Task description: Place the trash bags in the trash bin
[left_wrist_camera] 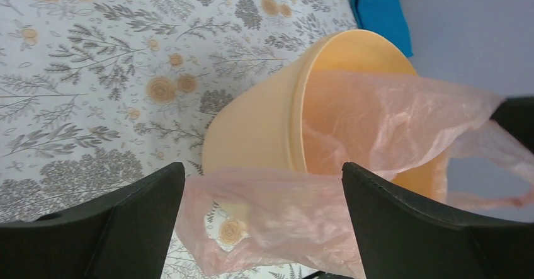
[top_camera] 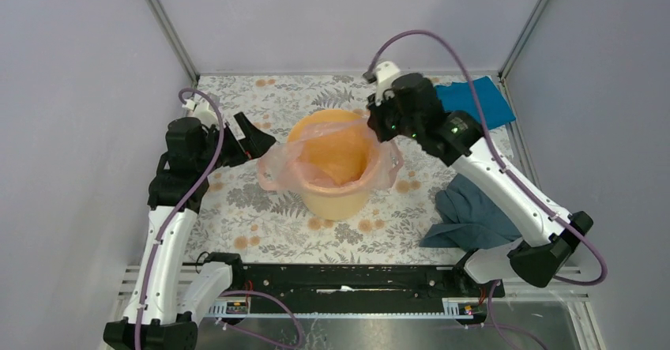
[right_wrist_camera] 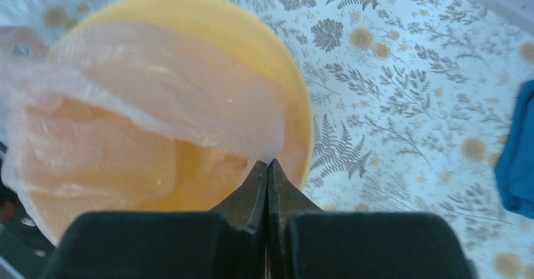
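Note:
The yellow-orange trash bin (top_camera: 336,200) stands upright mid-table. The pale-pink trash bag (top_camera: 336,156) lines its inside, with edges draped over the left rim (top_camera: 272,168) and right rim (top_camera: 393,164). My right gripper (top_camera: 381,121) is above the bin's right rim. Its jaws are shut on the bag's edge (right_wrist_camera: 252,142) over the bin (right_wrist_camera: 296,102). My left gripper (top_camera: 251,138) is open to the left of the bin. In its wrist view the draped bag flap (left_wrist_camera: 277,219) lies between the fingers (left_wrist_camera: 145,216), in front of the bin wall (left_wrist_camera: 252,128).
A bright blue cloth (top_camera: 474,101) lies at the back right, also showing in the left wrist view (left_wrist_camera: 384,14) and the right wrist view (right_wrist_camera: 517,153). A grey-blue cloth (top_camera: 474,216) lies at the front right beside the right arm. Flowered tabletop (top_camera: 261,231) surrounds the bin.

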`<state>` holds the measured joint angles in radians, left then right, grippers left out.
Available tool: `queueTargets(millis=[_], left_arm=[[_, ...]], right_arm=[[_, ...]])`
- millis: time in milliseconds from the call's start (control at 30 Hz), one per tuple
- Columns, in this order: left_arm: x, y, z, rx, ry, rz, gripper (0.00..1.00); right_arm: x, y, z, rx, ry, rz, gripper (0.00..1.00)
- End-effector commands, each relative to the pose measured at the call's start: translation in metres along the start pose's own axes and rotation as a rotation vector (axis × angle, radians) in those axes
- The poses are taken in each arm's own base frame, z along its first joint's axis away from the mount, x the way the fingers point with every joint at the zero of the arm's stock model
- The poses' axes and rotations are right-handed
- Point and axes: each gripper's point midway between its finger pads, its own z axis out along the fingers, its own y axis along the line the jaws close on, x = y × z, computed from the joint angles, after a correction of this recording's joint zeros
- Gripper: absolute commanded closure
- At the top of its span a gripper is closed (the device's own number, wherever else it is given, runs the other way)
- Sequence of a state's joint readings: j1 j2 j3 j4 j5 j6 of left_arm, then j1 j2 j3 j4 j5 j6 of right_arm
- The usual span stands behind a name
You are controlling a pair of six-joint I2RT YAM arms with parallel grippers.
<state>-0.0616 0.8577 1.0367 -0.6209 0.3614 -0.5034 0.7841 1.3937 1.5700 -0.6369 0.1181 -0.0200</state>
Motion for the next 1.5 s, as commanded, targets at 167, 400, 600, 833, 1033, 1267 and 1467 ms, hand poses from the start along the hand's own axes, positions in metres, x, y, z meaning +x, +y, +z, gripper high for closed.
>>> queueTargets(millis=[167, 400, 600, 833, 1033, 1267, 1467], left_arm=[[0.009, -0.034, -0.012, 0.224, 0.03, 0.005, 0.01], [0.013, -0.059, -0.03, 0.357, 0.051, 0.087, 0.04], [0.021, -0.057, -0.024, 0.369, 0.095, 0.05, 0.36], [-0.019, -0.027, 0.015, 0.153, 0.005, -0.091, 0.86], [-0.035, -0.001, 0.068, 0.07, 0.009, -0.197, 1.0], [-0.027, 0.019, 0.107, 0.001, 0.102, -0.312, 1.0], [-0.015, 0.018, 0.112, 0.051, 0.123, -0.323, 1.0]], right_arm=[[-0.027, 0.002, 0.011, -0.36, -0.046, 0.344, 1.0], [-0.025, -0.005, 0.014, -0.327, -0.049, 0.349, 1.0], [-0.026, -0.007, 0.017, -0.325, -0.05, 0.37, 1.0], [-0.031, -0.019, 0.03, -0.29, -0.072, 0.401, 1.0], [-0.038, -0.032, 0.05, -0.337, -0.082, 0.479, 1.0], [-0.033, -0.051, 0.076, -0.412, -0.047, 0.641, 0.96], [-0.034, -0.052, 0.081, -0.549, -0.05, 0.782, 0.98]])
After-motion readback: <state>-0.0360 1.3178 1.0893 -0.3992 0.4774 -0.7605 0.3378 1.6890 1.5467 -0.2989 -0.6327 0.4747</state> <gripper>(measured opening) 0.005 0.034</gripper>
